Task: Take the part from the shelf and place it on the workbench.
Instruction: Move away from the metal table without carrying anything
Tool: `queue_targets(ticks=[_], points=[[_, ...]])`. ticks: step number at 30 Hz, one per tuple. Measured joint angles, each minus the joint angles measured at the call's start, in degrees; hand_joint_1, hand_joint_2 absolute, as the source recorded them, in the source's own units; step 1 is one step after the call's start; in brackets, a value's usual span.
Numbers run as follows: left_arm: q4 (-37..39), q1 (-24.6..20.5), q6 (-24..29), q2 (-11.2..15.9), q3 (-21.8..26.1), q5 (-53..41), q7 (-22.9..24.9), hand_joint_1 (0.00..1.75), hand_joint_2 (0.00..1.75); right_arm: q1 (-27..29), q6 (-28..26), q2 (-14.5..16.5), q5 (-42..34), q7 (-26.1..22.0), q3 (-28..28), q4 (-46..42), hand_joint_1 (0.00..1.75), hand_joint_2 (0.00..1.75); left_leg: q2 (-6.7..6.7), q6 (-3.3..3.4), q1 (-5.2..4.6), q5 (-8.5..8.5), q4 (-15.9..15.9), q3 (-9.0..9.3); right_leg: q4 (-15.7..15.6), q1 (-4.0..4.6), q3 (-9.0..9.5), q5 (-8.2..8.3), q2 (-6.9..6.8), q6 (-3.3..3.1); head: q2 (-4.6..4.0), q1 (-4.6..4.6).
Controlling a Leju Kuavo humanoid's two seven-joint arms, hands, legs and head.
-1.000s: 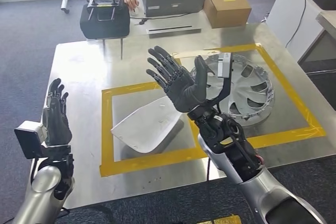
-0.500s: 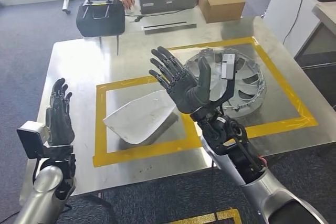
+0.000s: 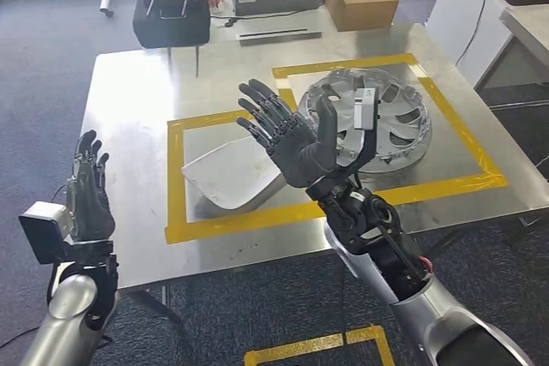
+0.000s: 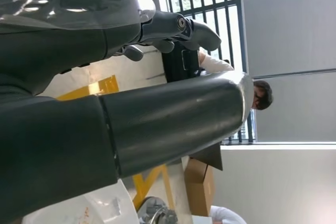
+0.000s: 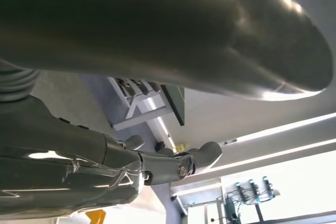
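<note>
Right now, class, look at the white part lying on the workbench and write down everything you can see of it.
The white part is a thin, curved panel, like moulded plastic or painted sheet, smooth and plain. It lies flat-ish on the steel workbench inside the left square of yellow tape, its pointed end toward the left and one edge lifted, casting a shadow. The raised right hand hides its right end in the head view. Neither hand touches it.

**Both hands raised, holding nothing**

The right hand is lifted on a bent silver arm, palm facing ten o'clock, fingers spread and thumb upright (nothing in it). The left hand stands low at eight o'clock, fingers pointing up and loosely together, holding nothing.
</note>
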Motion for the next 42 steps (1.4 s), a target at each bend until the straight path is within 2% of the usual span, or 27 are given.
queue_targets(ticks=[2, 3, 4, 5, 7, 9, 12, 14, 17, 18, 19, 20, 22, 23, 25, 27, 28, 30, 32, 33, 34, 35, 36, 37, 39, 40, 42], points=[[0.00, 0.03, -0.17, 0.00, 0.00, -0.03, 0.01, 0.00, 0.00, 0.07, 0.01, -0.03, 0.05, 0.09, 0.02, -0.01, 0.00, 0.00, 0.03, 0.34, -0.14, 0.87, 0.05, -1.14, 8.10, 0.02, -2.11, -4.99, 0.00, 0.19, 0.00, 0.52], [0.00, 0.05, -0.25, 0.00, 0.00, -0.07, 0.02, 0.00, 0.00, 0.12, 0.03, -0.05, 0.05, 0.16, 0.03, 0.00, 0.00, 0.00, 0.03, 0.37, -0.22, 1.32, 0.08, -1.73, 10.80, 0.02, -2.42, -5.97, 0.00, 0.21, 0.00, 0.70], [0.00, 0.07, -0.30, 0.02, 0.00, -0.10, 0.04, 0.00, 0.00, 0.16, 0.07, -0.07, 0.05, 0.25, 0.04, 0.00, 0.00, 0.00, 0.01, 0.36, -0.30, 1.74, 0.11, -2.29, 11.50, 0.03, -1.79, -5.70, 0.00, 0.12, 0.00, 0.87], [0.00, 0.08, -0.30, 0.02, 0.00, -0.13, 0.05, 0.00, 0.00, 0.18, 0.11, -0.08, 0.04, 0.34, 0.06, 0.00, 0.00, 0.00, -0.01, 0.29, -0.38, 2.14, 0.15, -2.77, 9.81, 0.06, -0.05, -4.38, 0.00, -0.06, 0.00, 1.07], [-0.01, 0.06, -0.30, 0.03, 0.00, -0.21, 0.08, 0.00, 0.00, 0.08, 0.20, -0.08, 0.04, 0.48, 0.08, -0.07, 0.00, 0.00, -0.06, 0.05, -0.53, 2.82, 0.21, -3.45, 1.82, 0.31, 5.49, -1.57, 0.06, -0.80, 0.00, 1.54], [-0.08, -0.03, -0.30, 0.05, 0.00, -0.30, 0.19, 0.00, 0.00, -0.06, 0.28, -0.08, 0.04, 0.51, 0.08, -0.31, 0.00, 0.00, -0.06, -0.45, -0.57, 3.59, 0.20, -3.92, -5.28, 0.71, 9.63, -0.76, 0.15, -1.48, 0.00, 1.67], [-0.16, -0.07, -0.30, 0.10, 0.01, -0.34, 0.38, 0.00, 0.00, -0.17, 0.35, -0.08, 0.05, 0.55, 0.08, -0.50, 0.00, 0.00, -0.02, -1.52, -0.37, 4.68, -0.07, -4.38, -7.63, 0.90, 10.15, -0.10, 0.05, -1.94, 0.00, 1.87], [-0.23, -0.14, -0.30, 0.17, 0.02, -0.34, 0.41, 0.00, 0.00, -0.27, 0.35, -0.08, 0.05, 0.58, 0.09, -0.54, 0.00, 0.00, -0.11, -2.23, -0.34, 2.45, 1.97, -5.51, -8.24, 0.53, 9.41, 1.23, -0.24, -2.46, 0.00, 1.59], [-0.28, -0.14, -0.30, 0.25, 0.02, -0.33, 0.49, 0.00, 0.00, -0.34, 0.35, -0.08, 0.05, 0.61, 0.11, -0.63, 0.00, 0.00, -0.18, -3.28, 0.08, -5.43, 12.75, -9.28, -8.41, 0.38, 7.25, 3.08, -0.54, -3.01, 0.00, 0.40], [-0.28, -0.08, -0.30, 0.27, 0.02, -0.33, 0.53, 0.00, 0.00, -0.32, 0.35, -0.08, 0.06, 0.62, 0.12, -0.63, 0.00, 0.00, -0.17, -3.56, 0.27, -6.59, 16.06, -10.05, -8.36, 0.39, 6.44, 3.65, -0.57, -2.96, 0.00, 0.12], [-0.28, -0.04, -0.30, 0.27, 0.02, -0.34, 0.57, 0.00, 0.00, -0.31, 0.35, -0.08, 0.05, 0.62, 0.12, -0.63, 0.00, 0.00, -0.16, -3.80, 0.46, -6.42, 17.71, -9.98, -8.27, 0.37, 5.63, 4.22, -0.58, -2.87, 0.00, -0.15], [-0.28, -0.04, -0.30, 0.27, 0.02, -0.34, 0.58, 0.00, 0.00, -0.30, 0.35, -0.08, 0.04, 0.62, 0.12, -0.63, 0.00, 0.00, -0.15, -3.98, 0.68, -5.19, 17.30, -8.88, -8.13, 0.34, 4.84, 4.73, -0.58, -2.72, 0.00, -0.38], [-0.33, -0.16, -0.30, 0.27, 0.02, -0.34, 0.59, 0.00, 0.00, -0.32, 0.35, -0.08, 0.03, 0.61, 0.11, -0.70, 0.00, 0.00, -0.11, -4.19, 1.06, -2.32, 10.96, -3.82, -7.56, 0.25, 3.42, 5.52, -0.56, -2.27, 0.00, -0.66], [-0.39, -0.27, -0.30, 0.27, 0.02, -0.34, 0.60, 0.00, 0.00, -0.38, 0.35, -0.08, 0.03, 0.60, 0.09, -0.79, 0.00, 0.00, -0.15, -4.13, 1.07, -1.93, 6.68, -0.96, -7.11, 0.27, 2.74, 5.77, -0.55, -1.99, 0.00, -0.73], [-0.56, -0.44, -0.30, 0.26, 0.02, -0.34, 0.62, 0.00, 0.00, -0.50, 0.34, -0.08, 0.04, 0.59, 0.09, -0.96, 0.00, 0.00, -0.26, -3.47, 0.82, -2.37, 1.42, 2.09, -6.50, 0.32, 1.79, 6.44, -0.54, -1.27, 0.00, -0.62], [-0.64, -0.48, -0.30, 0.27, 0.02, -0.34, 0.74, 0.00, 0.00, -0.45, 0.29, -0.11, 0.05, 0.66, 0.10, -0.99, 0.00, 0.00, -0.28, -2.27, 0.50, -2.13, 0.59, 1.87, -6.40, 0.09, 1.26, 7.18, -0.51, -0.45, 0.00, -0.36], [-0.64, -0.51, -0.30, 0.27, 0.02, -0.34, 0.83, 0.00, 0.00, -0.33, 0.27, -0.14, 0.06, 0.69, 0.10, -0.99, 0.00, 0.00, -0.20, -1.68, 0.46, -1.69, 0.49, 1.55, -6.00, -0.08, 0.89, 6.75, -0.44, -0.12, 0.00, -0.39], [-0.65, -0.58, -0.30, 0.27, 0.02, -0.34, 0.96, 0.00, 0.00, -0.13, 0.27, -0.22, 0.06, 0.75, 0.09, -0.98, 0.00, 0.00, 0.02, -0.54, 0.51, -0.62, 0.23, 0.64, -2.14, -0.33, -0.64, 2.89, -0.29, 0.28, 0.00, -0.10], [-0.64, -0.60, -0.31, 0.27, 0.02, -0.34, 0.99, 0.00, 0.00, -0.05, 0.37, -0.23, 0.06, 0.74, 0.12, -0.92, 0.00, 0.00, 0.09, -0.08, 0.33, 0.37, 0.29, -0.56, 5.67, -0.37, -2.75, -2.84, -0.20, 0.51, 0.00, 0.46], [-0.63, -0.57, -0.31, 0.27, 0.02, -0.34, 0.98, 0.00, 0.00, 0.00, 0.45, -0.23, 0.06, 0.70, 0.12, -0.87, 0.00, 0.00, 0.10, -0.04, 0.24, 0.85, 0.32, -1.19, 9.21, -0.38, -3.39, -4.52, -0.18, 0.59, 0.00, 0.66], [-0.62, -0.55, -0.30, 0.27, 0.02, -0.33, 0.98, 0.00, 0.00, 0.06, 0.54, -0.23, 0.06, 0.65, 0.13, -0.82, 0.00, 0.00, 0.10, -0.05, 0.16, 1.33, 0.37, -1.85, 11.21, -0.37, -3.25, -4.91, -0.18, 0.60, 0.00, 0.81], [-0.62, -0.54, -0.25, 0.27, 0.02, -0.32, 0.98, 0.00, 0.00, 0.10, 0.65, -0.23, 0.06, 0.59, 0.13, -0.78, 0.00, 0.00, 0.07, -0.12, 0.11, 1.80, 0.43, -2.50, 11.13, -0.36, -2.12, -4.13, -0.18, 0.53, 0.00, 0.98], [-0.61, -0.52, -0.15, 0.27, 0.02, -0.30, 0.97, 0.00, 0.00, 0.10, 0.75, -0.23, 0.06, 0.51, 0.13, -0.75, 0.00, 0.00, 0.04, -0.24, 0.09, 2.23, 0.49, -3.07, 8.87, -0.35, 0.02, -2.62, -0.17, 0.37, 0.00, 1.19], [-0.61, -0.51, -0.05, 0.27, 0.02, -0.29, 0.97, 0.00, 0.00, 0.07, 0.87, -0.23, 0.06, 0.44, 0.13, -0.75, 0.00, 0.00, 0.00, -0.40, 0.07, 2.64, 0.54, -3.52, 5.07, -0.32, 2.90, -1.14, -0.13, 0.12, 0.00, 1.45], [-0.62, -0.54, 0.13, 0.28, 0.02, -0.27, 0.95, 0.00, 0.00, -0.03, 1.08, -0.23, 0.06, 0.28, 0.13, -0.77, 0.00, 0.00, -0.05, -0.97, -0.02, 3.42, 0.59, -4.17, -3.06, -0.02, 8.17, -0.25, 0.03, -0.45, 0.00, 1.82], [-0.63, -0.55, 0.15, 0.28, 0.02, -0.26, 0.92, 0.00, 0.00, -0.07, 1.15, -0.23, 0.06, 0.21, 0.13, -0.78, 0.00, 0.00, -0.04, -1.32, -0.01, 3.86, 0.54, -4.37, -5.54, 0.20, 9.53, -0.44, 0.11, -0.68, 0.00, 1.90], [-0.63, -0.52, 0.18, 0.31, 0.02, -0.24, 0.86, 0.00, 0.00, -0.07, 1.22, -0.23, 0.06, 0.09, 0.12, -0.79, 0.00, 0.00, -0.02, -2.06, 0.04, 4.81, 0.22, -4.64, -7.12, 0.42, 9.83, -0.32, 0.11, -1.04, 0.00, 1.92]])
